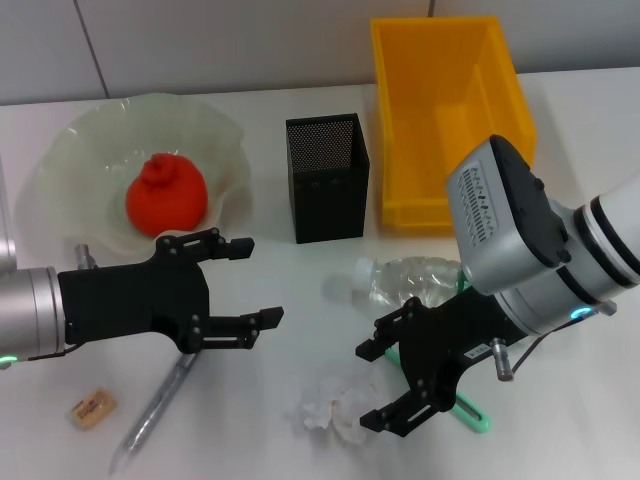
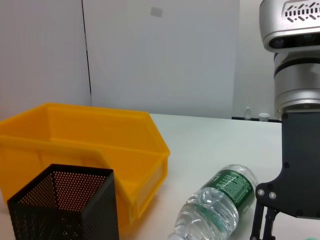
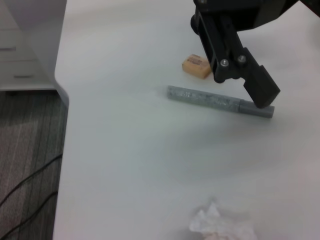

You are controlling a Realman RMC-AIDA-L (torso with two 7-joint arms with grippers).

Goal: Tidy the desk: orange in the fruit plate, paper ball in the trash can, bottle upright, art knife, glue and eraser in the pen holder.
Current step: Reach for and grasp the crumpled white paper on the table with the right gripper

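Paper ball point(image 1: 335, 408): white, loosely crumpled, lying on the desk point(image 1: 560, 420) near its front edge, just beside the right gripper point(image 1: 392, 372), whose jaws stand spread and empty. Judged very light, soft and crushable; a pinch across its bulk should hold. Left gripper point(image 1: 248, 283) hovers open before the fruit plate point(image 1: 80, 140).

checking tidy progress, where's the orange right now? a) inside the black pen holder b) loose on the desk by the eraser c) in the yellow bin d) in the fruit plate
d: the orange sits in the middle of the pale wavy fruit plate at the desk's far left, with the left gripper open nearer the camera over the desk.
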